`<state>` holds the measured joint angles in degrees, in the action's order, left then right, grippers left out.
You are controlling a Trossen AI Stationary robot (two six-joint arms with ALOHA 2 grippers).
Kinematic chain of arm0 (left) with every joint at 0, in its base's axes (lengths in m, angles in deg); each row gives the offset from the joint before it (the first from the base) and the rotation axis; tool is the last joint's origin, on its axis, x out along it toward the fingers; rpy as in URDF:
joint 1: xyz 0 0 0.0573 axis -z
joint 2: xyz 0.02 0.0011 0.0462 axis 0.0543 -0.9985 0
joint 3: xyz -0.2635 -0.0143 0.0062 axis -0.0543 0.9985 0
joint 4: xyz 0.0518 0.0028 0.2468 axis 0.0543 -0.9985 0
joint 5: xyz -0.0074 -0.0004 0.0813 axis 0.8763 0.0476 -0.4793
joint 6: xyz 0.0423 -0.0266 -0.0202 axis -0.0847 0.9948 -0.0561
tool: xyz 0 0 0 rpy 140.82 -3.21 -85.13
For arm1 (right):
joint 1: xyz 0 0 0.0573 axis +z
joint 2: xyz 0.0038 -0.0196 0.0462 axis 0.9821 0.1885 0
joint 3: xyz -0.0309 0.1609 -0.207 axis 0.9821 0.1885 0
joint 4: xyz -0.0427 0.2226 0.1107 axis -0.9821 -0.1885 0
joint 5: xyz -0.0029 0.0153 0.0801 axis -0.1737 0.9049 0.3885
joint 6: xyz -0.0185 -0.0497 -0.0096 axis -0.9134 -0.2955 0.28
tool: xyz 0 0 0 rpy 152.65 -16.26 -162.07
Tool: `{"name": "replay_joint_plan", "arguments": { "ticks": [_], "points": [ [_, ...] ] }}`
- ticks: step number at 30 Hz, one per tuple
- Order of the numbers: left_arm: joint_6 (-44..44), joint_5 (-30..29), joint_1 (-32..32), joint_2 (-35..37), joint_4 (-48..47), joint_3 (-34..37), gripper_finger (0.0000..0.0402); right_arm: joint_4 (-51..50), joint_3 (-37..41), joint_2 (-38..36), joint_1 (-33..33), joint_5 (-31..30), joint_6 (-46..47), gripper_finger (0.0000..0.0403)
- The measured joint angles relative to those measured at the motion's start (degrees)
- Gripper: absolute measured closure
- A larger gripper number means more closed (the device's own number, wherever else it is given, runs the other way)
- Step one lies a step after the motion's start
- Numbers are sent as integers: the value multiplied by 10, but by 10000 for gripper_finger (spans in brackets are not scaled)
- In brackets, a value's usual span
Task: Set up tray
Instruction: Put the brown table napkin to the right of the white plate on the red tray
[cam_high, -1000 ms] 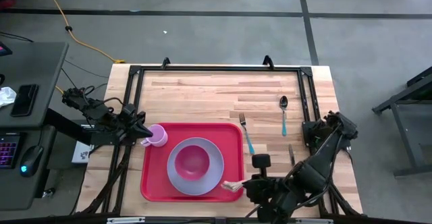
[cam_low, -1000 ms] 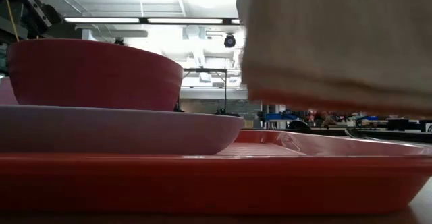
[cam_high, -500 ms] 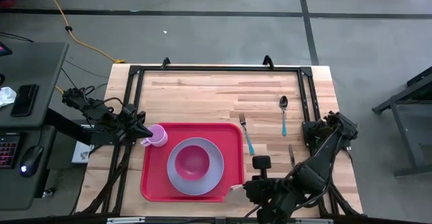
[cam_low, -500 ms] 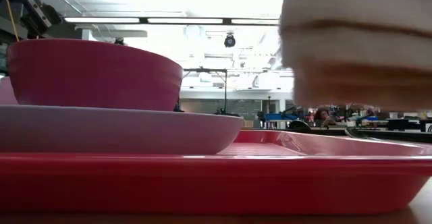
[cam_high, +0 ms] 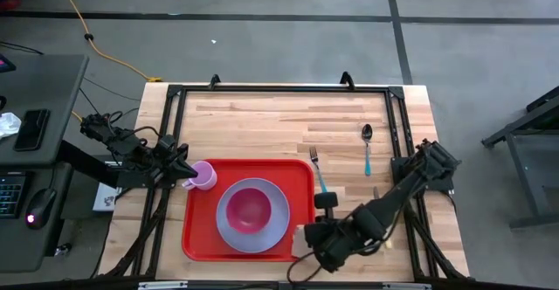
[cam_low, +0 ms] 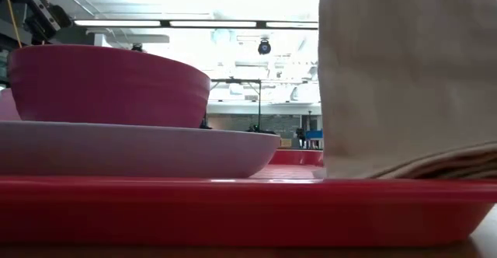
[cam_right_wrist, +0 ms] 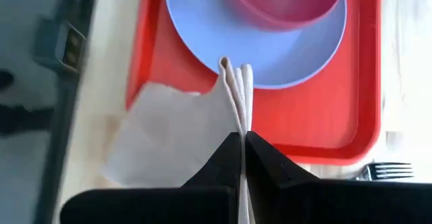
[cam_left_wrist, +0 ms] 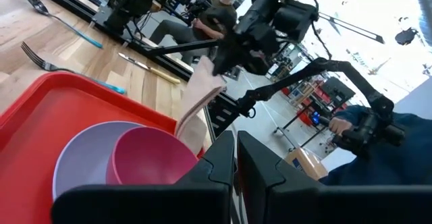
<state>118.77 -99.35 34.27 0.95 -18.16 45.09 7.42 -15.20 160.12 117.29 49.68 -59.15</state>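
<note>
The red tray (cam_high: 196, 229) lies on the table and carries a lavender plate (cam_high: 229, 233) with a pink bowl (cam_high: 249, 207) on it. A pink cup (cam_high: 203, 176) stands in the tray's far left corner. My left gripper (cam_high: 185, 174) is shut right beside that cup, on its left. My right gripper (cam_high: 306, 238) is at the tray's near right corner, shut on a tan napkin (cam_right_wrist: 162, 133). The low view shows the napkin (cam_low: 404, 79) large at the right. A fork (cam_high: 317, 172), a spoon (cam_high: 367, 146) and a knife (cam_high: 376, 198) lie on the wood right of the tray. My left gripper's tips meet the cup's left side in the high view, but I cannot tell whether they touch it. My right gripper pinches the napkin's folded edge (cam_right_wrist: 236, 109) between its two fingers, several layers together, coming from the table's right and slanting down. The napkin hangs below the fingers. Its lower end (cam_low: 435, 169) rests on the tray, and one flap spreads over the tray's near rim.
Black frame rails run along the table's left, far and right sides. Bare wood lies beyond the tray toward the far edge. A desk with a keyboard and mouse stands left of the table. Beyond the table, the left wrist view shows a person (cam_left_wrist: 229, 1) and a blue sleeve (cam_left_wrist: 378, 129).
My right gripper has moved toward the table's left and down at the tray's near right corner, staying shut on the napkin. The napkin hung clear above the tray before; now its lower end rests on the tray.
</note>
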Motion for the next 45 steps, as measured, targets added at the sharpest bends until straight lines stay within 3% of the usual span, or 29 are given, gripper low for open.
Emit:
{"name": "replay_joint_plan", "arguments": {
  "ticks": [25,45],
  "points": [
    [-2,6,0,0,0,0,353,123,151,0,-171,143,-157,403],
    [-2,6,0,0,0,0,353,137,166,0,-284,173,-249,403]
  ]
}}
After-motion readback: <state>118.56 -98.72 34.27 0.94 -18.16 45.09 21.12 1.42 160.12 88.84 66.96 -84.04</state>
